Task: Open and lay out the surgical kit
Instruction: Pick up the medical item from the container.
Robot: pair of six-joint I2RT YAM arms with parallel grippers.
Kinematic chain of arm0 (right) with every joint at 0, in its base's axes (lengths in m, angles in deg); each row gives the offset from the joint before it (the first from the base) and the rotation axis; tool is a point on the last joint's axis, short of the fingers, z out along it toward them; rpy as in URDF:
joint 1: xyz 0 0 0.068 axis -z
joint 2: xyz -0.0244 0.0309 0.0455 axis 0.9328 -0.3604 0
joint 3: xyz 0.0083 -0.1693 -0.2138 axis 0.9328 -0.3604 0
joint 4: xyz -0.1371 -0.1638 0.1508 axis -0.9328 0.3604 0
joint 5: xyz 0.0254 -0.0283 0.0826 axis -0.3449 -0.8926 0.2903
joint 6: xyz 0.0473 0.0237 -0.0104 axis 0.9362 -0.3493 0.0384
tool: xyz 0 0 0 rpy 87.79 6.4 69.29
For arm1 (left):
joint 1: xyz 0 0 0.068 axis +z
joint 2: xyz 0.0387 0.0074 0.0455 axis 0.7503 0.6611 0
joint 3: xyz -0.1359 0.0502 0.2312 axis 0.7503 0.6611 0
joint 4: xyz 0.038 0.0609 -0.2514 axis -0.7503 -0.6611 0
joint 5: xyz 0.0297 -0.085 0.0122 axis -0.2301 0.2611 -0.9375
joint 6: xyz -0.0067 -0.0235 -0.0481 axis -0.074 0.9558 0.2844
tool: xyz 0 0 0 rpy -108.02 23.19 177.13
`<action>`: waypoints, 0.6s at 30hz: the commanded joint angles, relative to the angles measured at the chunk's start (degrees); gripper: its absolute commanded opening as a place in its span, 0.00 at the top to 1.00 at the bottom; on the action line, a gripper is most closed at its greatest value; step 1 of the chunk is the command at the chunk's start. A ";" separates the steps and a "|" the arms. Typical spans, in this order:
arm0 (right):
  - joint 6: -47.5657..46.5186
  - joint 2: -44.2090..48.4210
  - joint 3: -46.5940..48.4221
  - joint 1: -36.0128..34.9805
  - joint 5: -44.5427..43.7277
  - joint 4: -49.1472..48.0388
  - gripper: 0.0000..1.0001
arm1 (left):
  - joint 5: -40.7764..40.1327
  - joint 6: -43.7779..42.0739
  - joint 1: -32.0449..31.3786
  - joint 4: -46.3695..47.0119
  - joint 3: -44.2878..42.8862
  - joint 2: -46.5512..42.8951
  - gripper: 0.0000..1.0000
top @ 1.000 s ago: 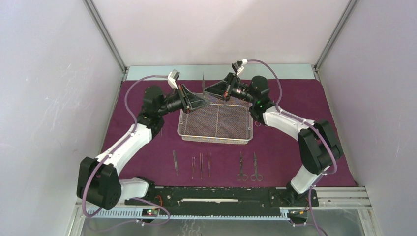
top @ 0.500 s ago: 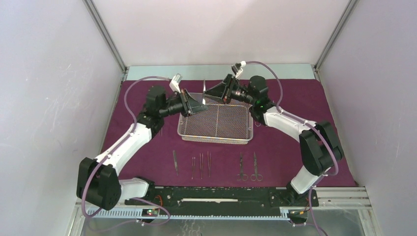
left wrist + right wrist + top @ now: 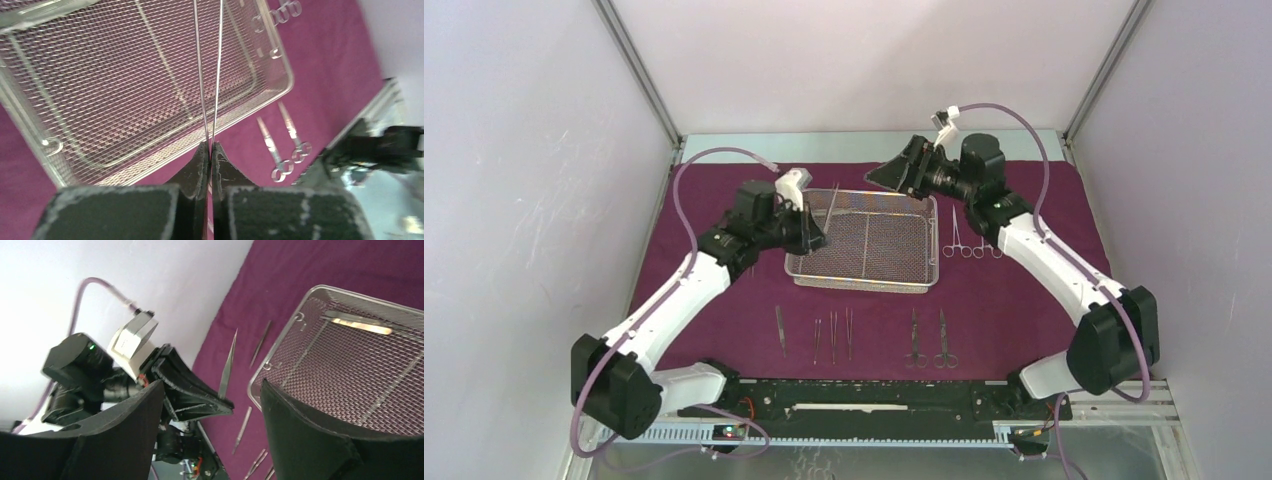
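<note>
Since a second ago your right gripper (image 3: 882, 178) has let go of the tweezers (image 3: 210, 75) and drawn back toward the far right corner of the wire-mesh tray (image 3: 864, 283). Its fingers (image 3: 125, 430) now stand wide apart with nothing between them.

Your left gripper (image 3: 210, 150) has swung a little to the left and holds the tweezers alone. Its fingers are clenched on one end, and the two thin blades run straight out past the fingertips, spreading slightly and slanting up over the tray's far left corner. Beneath and ahead of those left fingers the tray lies flat on the maroon cloth (image 3: 1044, 200).

Between and beyond your right fingers you see the left gripper with the tweezers' point rising from it, well apart from the right pads. Ring-handled clamps (image 3: 969, 240) lie on the cloth just beside the tray's right edge. A row of slim instruments (image 3: 832, 336) and two scissors (image 3: 929, 341) rests on the cloth, on the near side of the tray.
</note>
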 commanded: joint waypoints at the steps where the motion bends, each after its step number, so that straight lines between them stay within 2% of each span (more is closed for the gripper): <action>1: -12.67 -0.42 8.43 -0.85 -1.73 16.83 0.21 | -14.51 -14.11 -5.73 -7.25 -5.61 -3.24 1.00; 5: -19.22 -2.49 13.85 -0.76 0.50 25.23 0.22 | -21.63 -21.41 -11.29 -9.61 -6.51 -4.32 1.00; 9: -25.26 -5.74 19.02 -0.98 5.01 33.81 0.24 | -25.19 -28.11 -15.83 -10.70 -6.11 -5.73 1.00; 18: -32.15 -7.87 20.69 -1.50 16.30 41.23 0.29 | -27.15 -34.99 -23.36 -9.43 -2.29 -9.62 1.00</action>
